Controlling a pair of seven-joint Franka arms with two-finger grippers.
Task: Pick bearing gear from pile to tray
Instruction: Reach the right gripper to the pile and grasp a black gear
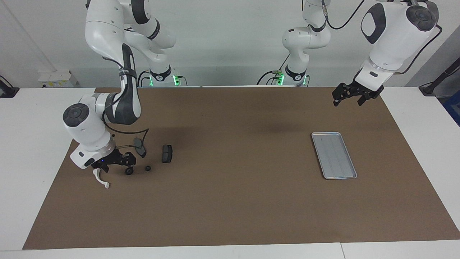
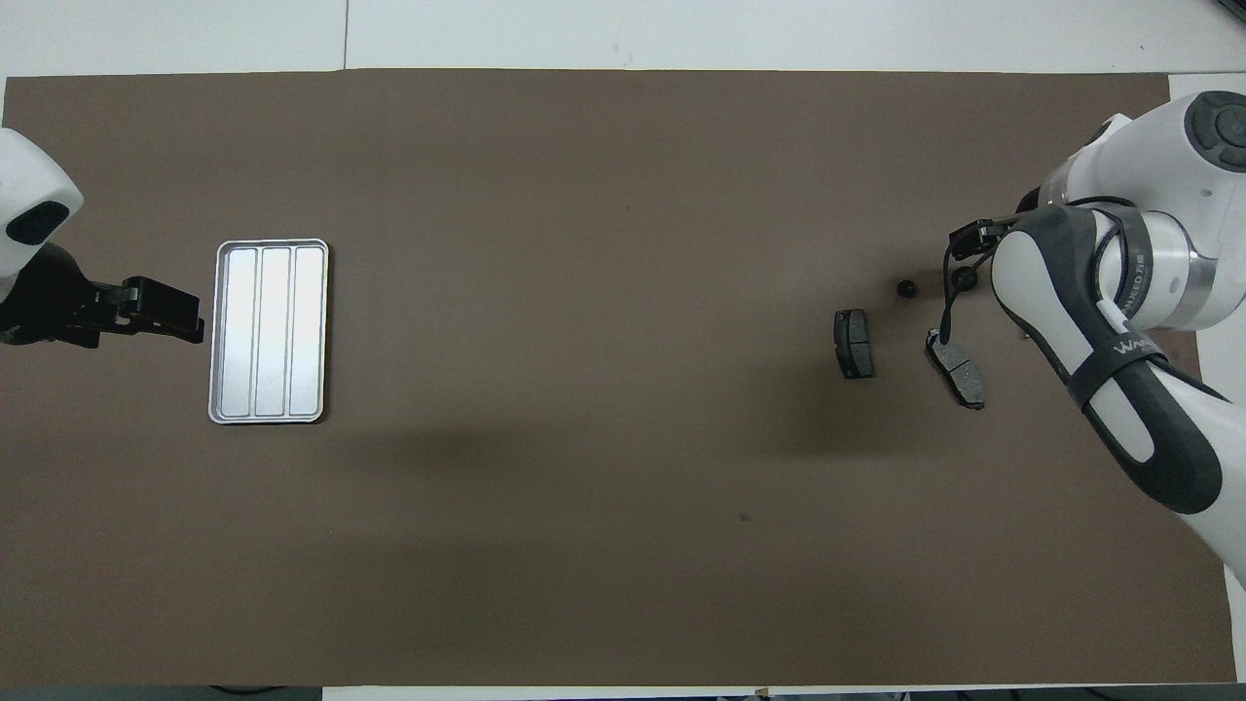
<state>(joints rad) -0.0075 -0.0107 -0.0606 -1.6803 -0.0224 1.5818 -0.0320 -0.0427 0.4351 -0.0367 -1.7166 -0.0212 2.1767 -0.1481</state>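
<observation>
The right gripper [image 1: 126,166] is hanging low over the pile [image 1: 149,158] — fingers spread wide, holding nothing — and risking knocking it away; the left gripper [image 1: 348,98], spread, is waiting by the tray [image 1: 334,155].

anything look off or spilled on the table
Nothing stands out. The tray lies flat and holds nothing; the small parts lie loose at the right arm's end, with the right gripper low over them.

The tray [image 1: 334,155] lies on the table [image 1: 230,201] toward the left arm's end. The pile [image 1: 143,158] lies toward the right arm's end, well apart from the tray. In the pile, two pad pieces [image 1: 167,153] lie nearer the robots than two small round pieces [image 1: 147,168].
</observation>
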